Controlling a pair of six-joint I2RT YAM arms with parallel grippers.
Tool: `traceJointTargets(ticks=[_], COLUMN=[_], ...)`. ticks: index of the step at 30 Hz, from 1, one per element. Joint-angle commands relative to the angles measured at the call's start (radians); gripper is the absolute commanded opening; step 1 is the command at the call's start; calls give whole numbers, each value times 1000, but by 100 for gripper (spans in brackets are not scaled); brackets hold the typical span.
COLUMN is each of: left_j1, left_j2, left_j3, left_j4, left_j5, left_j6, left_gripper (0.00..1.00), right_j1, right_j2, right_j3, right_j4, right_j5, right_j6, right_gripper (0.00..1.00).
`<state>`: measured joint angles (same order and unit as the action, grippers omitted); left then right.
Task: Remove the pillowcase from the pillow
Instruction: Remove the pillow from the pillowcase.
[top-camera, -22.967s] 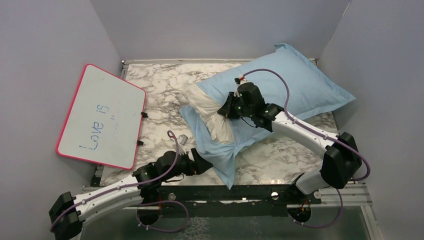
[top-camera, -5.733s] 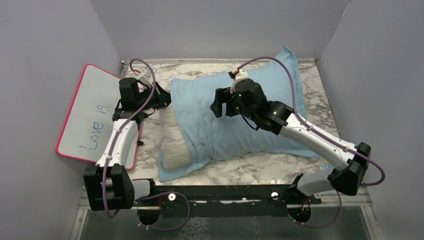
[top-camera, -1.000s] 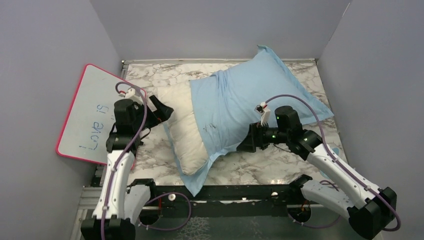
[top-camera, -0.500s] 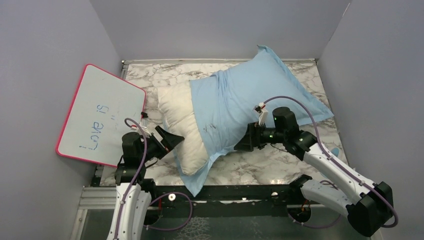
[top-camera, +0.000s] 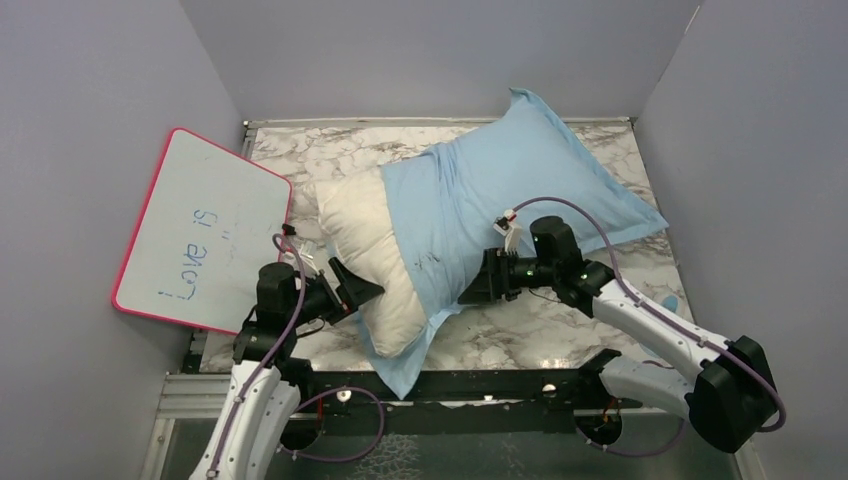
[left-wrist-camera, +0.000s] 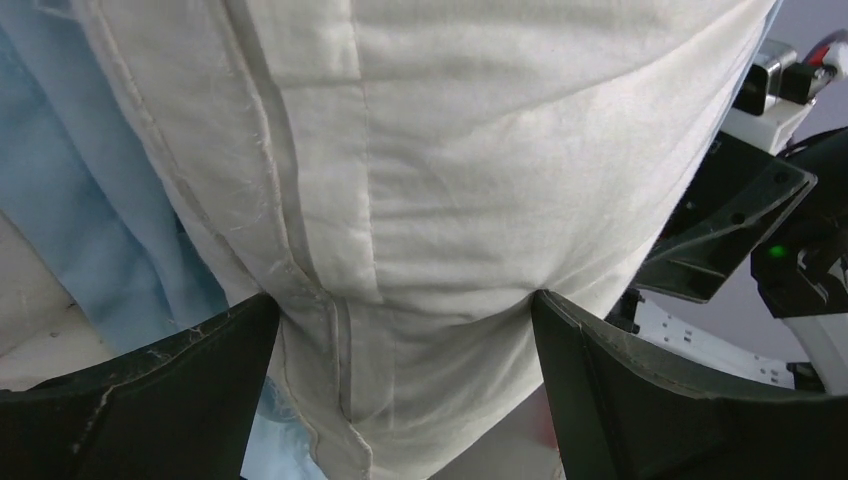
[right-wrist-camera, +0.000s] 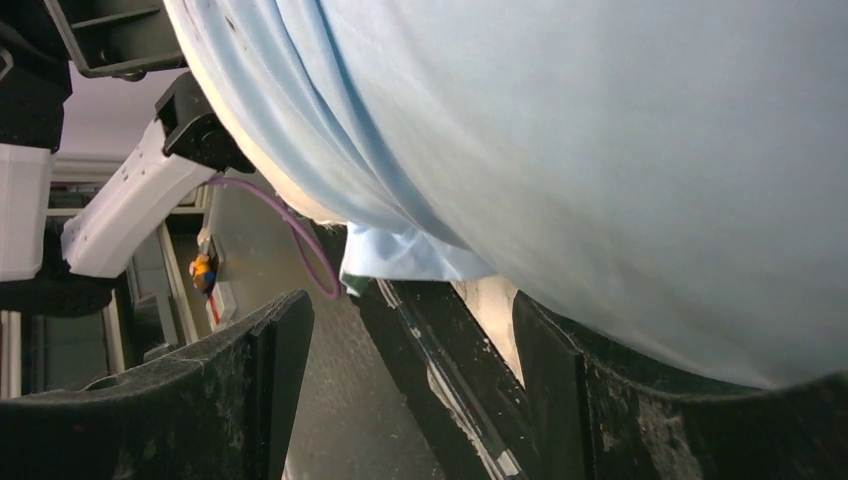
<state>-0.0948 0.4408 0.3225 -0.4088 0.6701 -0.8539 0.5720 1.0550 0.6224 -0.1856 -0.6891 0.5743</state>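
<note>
The pink-framed whiteboard overhangs the left edge of the marble table. The left gripper has its jaws spread wide, with the bare end of the plump cream-white pillow between its fingers. The pillow's long axis runs diagonally, bare end toward the near left corner. The light blue fabric pillowcase covers the far right portion. The right gripper, jaws apart, meets the pillowcase's near edge.
</note>
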Motion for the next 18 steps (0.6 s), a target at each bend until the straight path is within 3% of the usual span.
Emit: traceJointTargets(ticks=[1,5,9,11,18], left_j1=[-110,-180,-186,-186,-186], left_j2=[12,59,144,194,281], left_j3=[10,44,179,259,450], left_j4=[4,63,96,96,108], left_j5=[-91,-184,-207,-210,-240], left_j6=[-24,-37,14,42,61], left_gripper=[96,52,7,0,0], right_j1=[44,95,164,185,272], right_j2=[37,89,95,86,-26], right_j3=[31,56,101,116,97], right_j4=[74,71,17,-11,5], right_j5=[-24,15,119,164,308], right_j6=[13,14,-4,-6,53], right_gripper=[77,72,73,76,81])
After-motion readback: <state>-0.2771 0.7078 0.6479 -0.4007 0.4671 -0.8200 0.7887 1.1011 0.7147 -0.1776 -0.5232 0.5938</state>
